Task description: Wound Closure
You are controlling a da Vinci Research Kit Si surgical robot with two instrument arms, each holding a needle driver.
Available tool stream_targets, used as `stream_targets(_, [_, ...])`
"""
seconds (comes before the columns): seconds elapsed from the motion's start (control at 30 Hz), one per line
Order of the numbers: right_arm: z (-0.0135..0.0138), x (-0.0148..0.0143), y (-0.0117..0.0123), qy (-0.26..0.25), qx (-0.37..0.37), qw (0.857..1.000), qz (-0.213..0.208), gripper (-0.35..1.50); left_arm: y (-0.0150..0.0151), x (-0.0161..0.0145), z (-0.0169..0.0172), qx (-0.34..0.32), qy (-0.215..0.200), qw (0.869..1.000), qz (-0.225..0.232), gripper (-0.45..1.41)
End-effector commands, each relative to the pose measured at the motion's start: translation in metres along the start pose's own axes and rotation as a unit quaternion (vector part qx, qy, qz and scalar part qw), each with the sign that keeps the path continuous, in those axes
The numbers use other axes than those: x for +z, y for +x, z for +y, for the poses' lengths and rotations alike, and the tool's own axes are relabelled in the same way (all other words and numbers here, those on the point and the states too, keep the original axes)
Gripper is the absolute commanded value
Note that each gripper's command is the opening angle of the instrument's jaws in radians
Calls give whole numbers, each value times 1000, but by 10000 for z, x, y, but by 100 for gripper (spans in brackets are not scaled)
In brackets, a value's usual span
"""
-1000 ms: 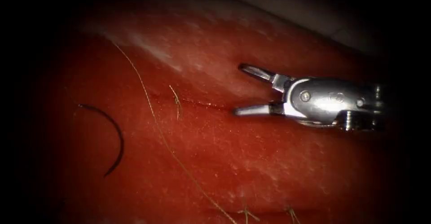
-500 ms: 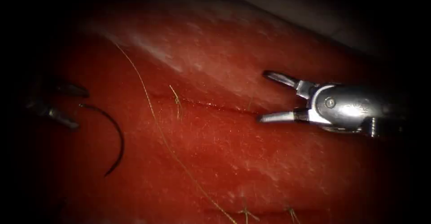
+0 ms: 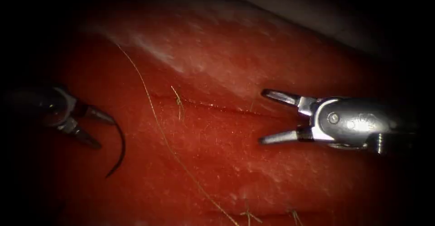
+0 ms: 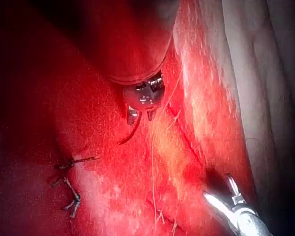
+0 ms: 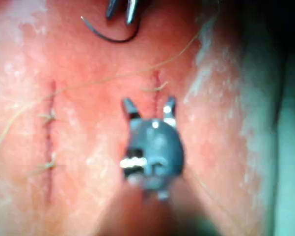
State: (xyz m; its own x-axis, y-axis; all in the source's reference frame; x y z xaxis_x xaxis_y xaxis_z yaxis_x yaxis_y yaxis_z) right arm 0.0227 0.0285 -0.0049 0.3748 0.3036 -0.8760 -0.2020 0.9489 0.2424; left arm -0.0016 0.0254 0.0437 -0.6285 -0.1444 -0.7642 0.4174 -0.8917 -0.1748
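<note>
The dark curved needle [image 3: 120, 150] lies flat on the tissue [image 3: 235, 171], left of the cut [image 3: 213, 106], not in the tissue. My left tool [image 3: 104, 133] is open at the needle's upper end, with its upper jaw over that end and nothing gripped. My right tool [image 3: 262, 116] is open at the cut's right end and holds nothing. A long thread [image 3: 156, 122] runs slack down across the tissue. The left wrist view shows the left tool [image 4: 140, 117] above the needle [image 4: 130, 135]. The right wrist view shows the right tool [image 5: 148, 105] and the needle [image 5: 110, 37].
A short cut thread end [image 3: 177, 100] stands at the cut's left part. More thread ends [image 3: 248, 215] stick up near the lower edge. Finished stitches [image 4: 71, 196] sit on another cut line [image 5: 50, 128]. The tissue's far edge meets a pale surface [image 3: 317, 22].
The left tool came in from the left and reached the needle's upper end, jaws open. The right tool drew back to the right, then dropped a little, staying open. The needle has not moved.
</note>
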Motion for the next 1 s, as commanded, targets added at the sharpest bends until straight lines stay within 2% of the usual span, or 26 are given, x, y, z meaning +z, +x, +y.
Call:
stream_targets(0.03, [2,9,-1,-2,-1,1000,3,109,0,10,3,9,7,1000,-3,33])
stream_targets(0.1, [2,9,-1,-9,0,1000,3,109,1,10,13,21,49,998,-18,45])
stream_targets(0.13, [1,9,-1,-15,0,1000,6,109,2,10,22,47,70,996,-15,44])
stream_targets(0.27, [1,9,-1,-19,1,1000,9,109,2,14,34,88,109,990,-11,43])
stream_targets(0.57, [1,9,-1,-27,2,1000,15,111,5,36,41,106,189,975,53,42])
stream_targets(0.7, [1,9,-1,-28,2,999,16,111,9,46,43,118,200,972,49,42])
stream_targets(1.0, [0,11,-1,-29,2,999,18,111,5,69,43,124,190,972,52,42])
